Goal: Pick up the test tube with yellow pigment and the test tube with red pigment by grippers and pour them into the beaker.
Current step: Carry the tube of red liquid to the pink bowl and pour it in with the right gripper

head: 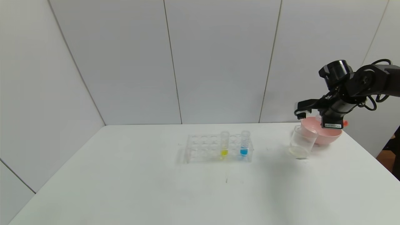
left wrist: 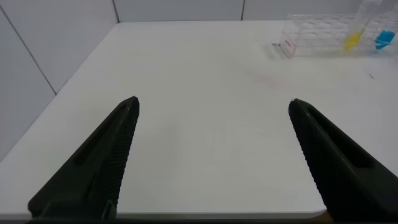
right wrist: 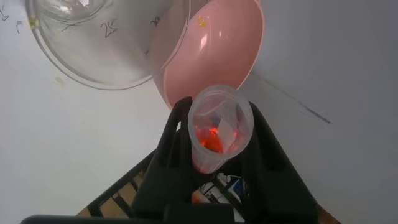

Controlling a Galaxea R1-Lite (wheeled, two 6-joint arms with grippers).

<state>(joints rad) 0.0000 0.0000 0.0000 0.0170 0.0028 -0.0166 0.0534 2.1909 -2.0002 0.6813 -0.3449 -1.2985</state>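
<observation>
White laminate formed the table point(head: 125, 187), which was enclosed on three sides by pale grey panelled walls point(head: 218, 62) with thin vertical seams.

A clear multi-hole rack point(head: 218, 148) stood near the table's centre. The test tube with yellow pigment point(head: 224, 144) stood upright in it, and a tube with blue liquid point(head: 244, 143) stood upright a short way to its right in the head view.

At the far right of the table, the beaker point(head: 301, 142) stood just in front of a pink bowl point(head: 323, 135), touching or nearly touching its rim. The right wrist view showed the beaker and bowl side by side from above.

The right gripper point(right wrist: 214, 146) hung over the pink bowl, beside the beaker. Its two black fingers point(right wrist: 175, 140) were clamped on the test tube with red pigment point(right wrist: 217, 134). The tube's open mouth faced the wrist camera, and orange-red liquid was visible inside it.

The left gripper point(left wrist: 211, 109) was raised over the near left part of the table, well apart from the rack. Its fingers point(left wrist: 118, 137) were spread wide with nothing between them.

Printed marks on the beaker wall appeared to read "25". A white label point(head: 332, 126) on the right arm carried text too small to read.
</observation>
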